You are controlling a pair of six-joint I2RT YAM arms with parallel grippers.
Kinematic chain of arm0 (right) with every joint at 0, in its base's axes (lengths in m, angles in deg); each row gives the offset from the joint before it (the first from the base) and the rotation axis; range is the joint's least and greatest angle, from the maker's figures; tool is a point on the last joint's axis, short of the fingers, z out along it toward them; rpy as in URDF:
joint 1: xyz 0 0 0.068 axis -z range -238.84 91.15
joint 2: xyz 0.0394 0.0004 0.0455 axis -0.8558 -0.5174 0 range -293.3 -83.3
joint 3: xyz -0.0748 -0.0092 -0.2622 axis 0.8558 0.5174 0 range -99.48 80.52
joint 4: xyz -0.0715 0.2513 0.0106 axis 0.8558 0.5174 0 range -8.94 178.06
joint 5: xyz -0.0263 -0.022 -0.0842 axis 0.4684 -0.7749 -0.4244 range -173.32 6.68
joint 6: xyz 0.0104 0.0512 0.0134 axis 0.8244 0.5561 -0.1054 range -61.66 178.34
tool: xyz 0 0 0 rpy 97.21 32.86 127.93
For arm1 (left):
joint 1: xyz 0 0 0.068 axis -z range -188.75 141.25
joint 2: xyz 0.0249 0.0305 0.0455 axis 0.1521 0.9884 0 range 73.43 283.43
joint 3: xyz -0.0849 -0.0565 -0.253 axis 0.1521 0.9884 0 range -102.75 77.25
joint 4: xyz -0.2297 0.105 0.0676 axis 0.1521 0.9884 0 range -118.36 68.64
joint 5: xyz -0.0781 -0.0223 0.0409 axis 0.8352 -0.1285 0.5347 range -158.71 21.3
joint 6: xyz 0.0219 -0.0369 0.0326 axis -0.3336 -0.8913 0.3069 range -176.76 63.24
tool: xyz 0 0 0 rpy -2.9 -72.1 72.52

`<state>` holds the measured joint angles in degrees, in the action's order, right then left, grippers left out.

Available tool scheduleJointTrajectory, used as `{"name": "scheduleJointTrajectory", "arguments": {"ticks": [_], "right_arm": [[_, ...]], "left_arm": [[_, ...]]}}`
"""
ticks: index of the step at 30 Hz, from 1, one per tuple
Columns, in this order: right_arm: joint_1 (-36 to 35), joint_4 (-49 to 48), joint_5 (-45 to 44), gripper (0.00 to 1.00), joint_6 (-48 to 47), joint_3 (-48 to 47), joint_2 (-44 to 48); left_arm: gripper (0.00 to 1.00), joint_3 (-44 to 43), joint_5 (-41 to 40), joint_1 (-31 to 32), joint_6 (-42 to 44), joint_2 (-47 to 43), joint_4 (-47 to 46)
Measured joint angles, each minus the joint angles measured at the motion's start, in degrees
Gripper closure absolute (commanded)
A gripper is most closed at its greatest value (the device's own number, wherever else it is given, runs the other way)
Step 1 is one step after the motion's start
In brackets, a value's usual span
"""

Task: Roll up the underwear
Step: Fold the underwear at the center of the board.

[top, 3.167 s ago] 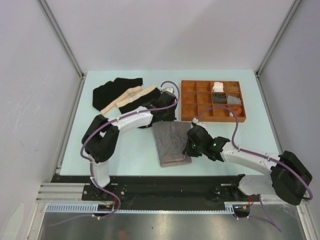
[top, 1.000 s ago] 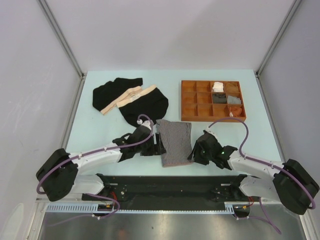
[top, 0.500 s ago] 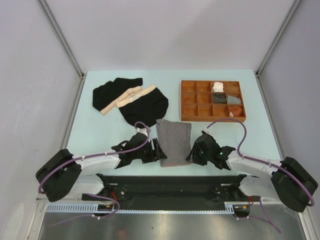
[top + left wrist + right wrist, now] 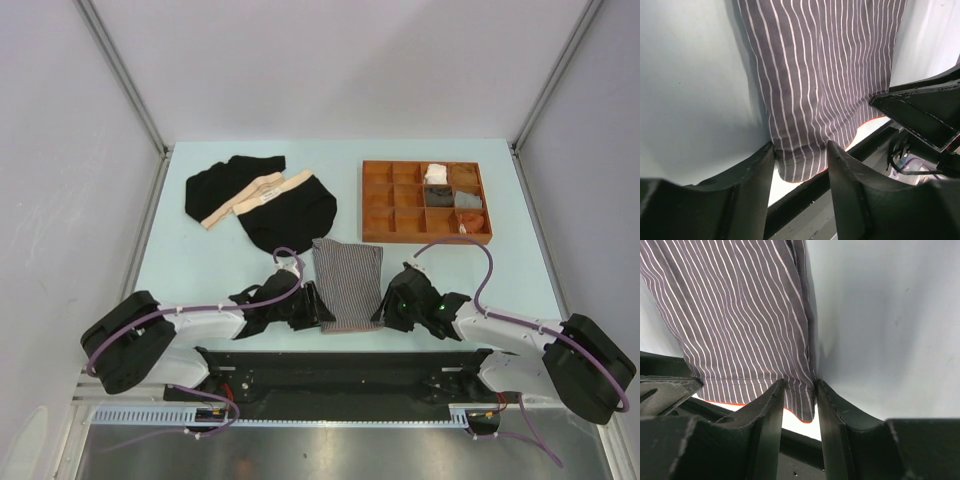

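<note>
Striped boxer short (image 4: 347, 280): thin grey cloth with fine white pin-stripes and an orange line along the hem. It lies flat as a long panel on the worktop (image 4: 200, 270), hem toward the arms' bases.
Worktop: smooth, matt, pale blue-green.
Black briefs (image 4: 290, 215): two soft, matt black pieces with beige waistbands (image 4: 255, 195), overlapping. They lie beyond the boxer short to its left, the nearer one close to its far left corner.
Tray (image 4: 364, 200): brown, rectangular, divided into square compartments, beyond the boxer short to its right. Its right-hand columns hold small rolled cloths: a white roll (image 4: 436, 173), a dark grey roll (image 4: 436, 195) and a lighter grey roll (image 4: 468, 200).
Left arm: stretched low, reaching in from the boxer short's left.
Left fingers (image 4: 740, 190): black, astride the near left hem corner with cloth between them. They do not squeeze it yet.
Right arm: low, reaching in from the boxer short's right.
Right fingers (image 4: 765, 430): a narrow gap, astride the near right hem corner, not yet pinching it.
</note>
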<state>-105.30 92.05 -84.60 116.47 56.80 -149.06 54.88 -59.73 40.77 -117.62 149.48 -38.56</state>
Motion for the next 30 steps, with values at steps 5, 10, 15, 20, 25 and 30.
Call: {"name": "scheduleJointTrajectory", "arguments": {"ticks": [5, 10, 15, 20, 25, 30], "right_arm": [[-0.2, 0.1, 0.0, 0.62, 0.3, 0.0, 0.1], [-0.3, -0.2, 0.1, 0.62, 0.7, 0.5, 0.6], [-0.4, -0.6, 0.2, 0.62, 1.9, 1.5, 1.7], [-0.4, -1.2, 0.3, 0.62, 2.7, 2.1, 2.2], [-0.4, -2.3, 0.5, 0.67, 3.2, 2.8, 2.4], [-0.5, -2.8, 0.9, 0.66, 3.4, 3.0, 2.2]], "left_arm": [[0.59, 0.7, -0.2, 0.4, -0.8, 0.6, -1.1], [0.65, 1.3, -0.4, 0.5, -1.4, 0.6, -1.5], [0.72, 1.8, -0.2, 0.6, -2.1, 1.1, -2.4], [0.78, 2.0, -0.2, 0.6, -2.1, 1.3, -2.7], [0.81, 2.1, -0.2, 0.6, -2.2, 1.3, -2.7], [0.88, 2.1, -0.3, 0.6, -2.2, 1.3, -2.7]]}}
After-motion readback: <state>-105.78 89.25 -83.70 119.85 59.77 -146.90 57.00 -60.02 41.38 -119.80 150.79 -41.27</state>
